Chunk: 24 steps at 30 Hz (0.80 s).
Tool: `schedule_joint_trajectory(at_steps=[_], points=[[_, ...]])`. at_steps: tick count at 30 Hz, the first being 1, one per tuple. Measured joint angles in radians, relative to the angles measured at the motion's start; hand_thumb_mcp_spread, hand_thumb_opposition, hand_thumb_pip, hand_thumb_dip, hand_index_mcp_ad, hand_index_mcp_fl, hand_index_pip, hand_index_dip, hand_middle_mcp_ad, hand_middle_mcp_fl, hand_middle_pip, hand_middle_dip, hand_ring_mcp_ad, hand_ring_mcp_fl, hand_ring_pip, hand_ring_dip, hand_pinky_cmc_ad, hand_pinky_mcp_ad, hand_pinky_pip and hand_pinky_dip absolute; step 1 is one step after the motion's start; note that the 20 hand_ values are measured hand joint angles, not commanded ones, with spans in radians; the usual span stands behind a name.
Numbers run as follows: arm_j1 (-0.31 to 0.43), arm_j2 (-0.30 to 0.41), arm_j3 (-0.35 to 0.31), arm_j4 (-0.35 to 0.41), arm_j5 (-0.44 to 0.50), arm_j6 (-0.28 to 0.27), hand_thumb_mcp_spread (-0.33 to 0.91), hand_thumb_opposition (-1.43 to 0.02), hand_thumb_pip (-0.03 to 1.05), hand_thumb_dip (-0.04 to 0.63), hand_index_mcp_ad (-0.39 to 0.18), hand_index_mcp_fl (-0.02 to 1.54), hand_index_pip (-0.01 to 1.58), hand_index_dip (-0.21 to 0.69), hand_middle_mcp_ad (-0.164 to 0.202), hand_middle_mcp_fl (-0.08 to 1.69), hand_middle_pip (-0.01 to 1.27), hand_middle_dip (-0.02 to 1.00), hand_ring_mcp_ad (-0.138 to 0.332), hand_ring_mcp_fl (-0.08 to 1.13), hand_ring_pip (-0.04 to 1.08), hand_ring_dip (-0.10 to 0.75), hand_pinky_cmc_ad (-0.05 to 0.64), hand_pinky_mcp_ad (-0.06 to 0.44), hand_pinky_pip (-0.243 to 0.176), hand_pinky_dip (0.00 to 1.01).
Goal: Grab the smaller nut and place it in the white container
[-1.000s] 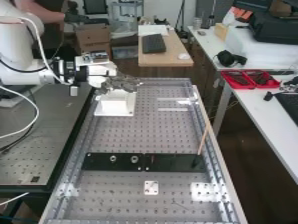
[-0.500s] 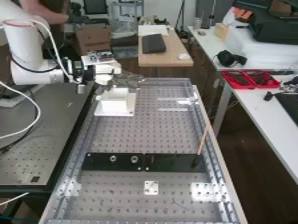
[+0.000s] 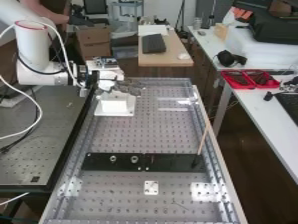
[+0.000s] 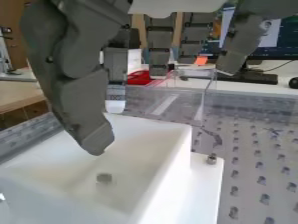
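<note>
Perforated bench (image 3: 143, 137) in a cluttered room, rails (image 3: 217, 165) along its edges. Holey top stretches between the white container (image 3: 115, 104) and a black plate (image 3: 174, 162) with two rings (image 3: 134, 159). Hand (image 3: 128, 88) hangs over the container, fingers (image 4: 159, 50) apart; small grey piece (image 4: 104, 178) inside, maybe the nut.

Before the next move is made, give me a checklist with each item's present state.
1. Dark grey robot hand above the white box-shaped container: ok.
2. Fingers open, nothing gripped: ok.
3. Container upright, opening unobstructed by a lid: ok.
4. Small grey piece lying inside the container: ok.
5. That piece confirmed as the smaller nut: cannot tell; its shape is unclear.
6. Two round metal parts resting on the flat black panels: ok.
</note>
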Motion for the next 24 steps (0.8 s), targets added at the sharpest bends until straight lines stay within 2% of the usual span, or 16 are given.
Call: schedule_joint_trajectory(at_steps=[3,7,13,19,24], points=[[-0.015,-0.006,0.006,-0.01,-0.002,0.0,0.49,-0.88,0.61,0.239,-0.187,0.17,0.84,0.353,0.061,0.14,0.13,0.24,0.091,0.01,0.11,0.119,0.314,0.265,0.0,0.14],[-0.036,0.001,0.011,-0.014,-0.003,0.005,0.43,-0.87,0.64,0.236,-0.187,0.07,0.71,0.354,0.061,0.06,0.13,0.24,0.094,0.0,0.1,0.119,0.316,0.265,0.003,0.14],[-0.103,0.066,0.042,-0.052,-0.009,0.021,0.42,-0.84,0.64,0.239,-0.187,0.08,0.67,0.356,0.061,0.06,0.13,0.24,0.091,0.0,0.1,0.119,0.316,0.262,-0.012,0.14],[-0.179,0.151,0.119,-0.119,0.019,0.039,0.41,-0.82,0.65,0.239,-0.187,0.07,0.67,0.344,0.063,0.06,0.13,0.24,0.094,0.0,0.1,0.115,0.316,0.265,-0.014,0.14],[-0.225,0.203,0.223,-0.207,0.078,0.026,0.38,-0.82,0.65,0.239,-0.176,0.06,0.6,0.342,0.063,0.07,0.13,0.24,0.099,0.0,0.1,0.119,0.316,0.265,-0.014,0.14]])
